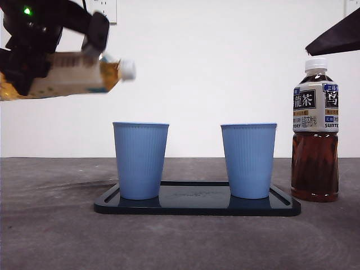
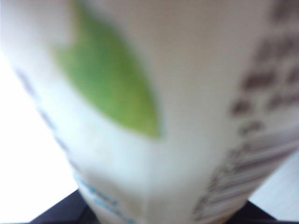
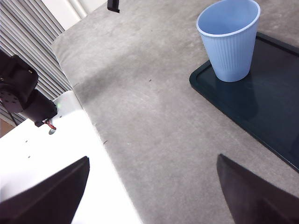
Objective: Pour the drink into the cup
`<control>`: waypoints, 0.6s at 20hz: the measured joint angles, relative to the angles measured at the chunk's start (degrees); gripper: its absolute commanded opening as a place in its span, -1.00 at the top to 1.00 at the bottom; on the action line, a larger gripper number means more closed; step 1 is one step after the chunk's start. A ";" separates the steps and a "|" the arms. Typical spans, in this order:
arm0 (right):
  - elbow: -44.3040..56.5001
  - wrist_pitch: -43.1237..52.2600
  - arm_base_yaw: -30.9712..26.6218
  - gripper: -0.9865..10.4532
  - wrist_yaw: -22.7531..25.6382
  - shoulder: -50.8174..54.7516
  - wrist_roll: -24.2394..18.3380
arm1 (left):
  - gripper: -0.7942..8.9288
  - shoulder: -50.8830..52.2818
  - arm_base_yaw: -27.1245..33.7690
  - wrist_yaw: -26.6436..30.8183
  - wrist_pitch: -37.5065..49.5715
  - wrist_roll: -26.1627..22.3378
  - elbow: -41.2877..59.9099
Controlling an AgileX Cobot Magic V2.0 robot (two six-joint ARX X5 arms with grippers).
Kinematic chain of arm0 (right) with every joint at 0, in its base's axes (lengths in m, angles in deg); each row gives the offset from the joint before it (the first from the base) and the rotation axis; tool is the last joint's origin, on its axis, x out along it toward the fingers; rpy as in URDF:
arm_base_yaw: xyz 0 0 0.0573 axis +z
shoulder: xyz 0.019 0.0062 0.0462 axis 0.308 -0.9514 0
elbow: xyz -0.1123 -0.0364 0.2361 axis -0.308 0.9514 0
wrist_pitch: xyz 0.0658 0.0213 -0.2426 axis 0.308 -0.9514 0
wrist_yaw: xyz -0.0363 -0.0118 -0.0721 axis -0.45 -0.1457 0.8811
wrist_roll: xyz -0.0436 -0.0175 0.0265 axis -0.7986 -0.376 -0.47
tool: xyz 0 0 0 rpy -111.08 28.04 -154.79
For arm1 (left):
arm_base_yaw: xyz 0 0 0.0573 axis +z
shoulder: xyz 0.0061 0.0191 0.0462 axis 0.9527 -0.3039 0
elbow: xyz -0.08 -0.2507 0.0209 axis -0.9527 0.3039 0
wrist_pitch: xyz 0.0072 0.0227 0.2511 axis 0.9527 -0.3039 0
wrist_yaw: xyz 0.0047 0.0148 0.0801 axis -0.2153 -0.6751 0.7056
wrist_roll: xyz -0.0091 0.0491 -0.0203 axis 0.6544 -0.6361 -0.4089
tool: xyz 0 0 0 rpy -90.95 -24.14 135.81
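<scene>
Holding a pale-label bottle nearly level, high above and outboard of the tray, white cap aimed toward the nearer blue cup but stopping short of its rim. Left gripper clamped round the bottle's label section; left wrist view filled by blurred label, only dark jaw tips showing at the bottom, so clamp judged from the bottle staying aloft. Cap looks on, not confirmed.

Handling, as judgement: thin plastic body, flexes under squeeze, smooth film label likely slippery; amber liquid visible toward the neck, so weight shifts forward on tilting. Best held mid-body on the label, firm but not crushing. Cup light, ribbed, tips easily if bumped by the neck.

Second blue cup on the tray's far end, apart from the first. Dark tea bottle upright just beside the tray, off its edge, cap on.

Right gripper waiting away from the tray, spread wide, nothing between the jaws; one cup on the tray corner in its view. Dark tip at the front view's upper corner above the tea bottle.

Pour already over.
</scene>
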 measured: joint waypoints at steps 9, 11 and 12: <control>0.00 -0.04 0.00 0.07 0.13 0.00 0.00 | 0.56 13.92 7.87 -37.03 5.38 35.26 1.55; 0.00 -0.04 0.00 0.07 0.15 0.00 0.00 | 0.56 17.62 9.92 -40.13 12.07 39.69 5.68; 0.00 -0.04 0.00 0.07 0.17 0.00 0.00 | 0.56 19.89 10.58 -40.22 16.17 41.94 9.29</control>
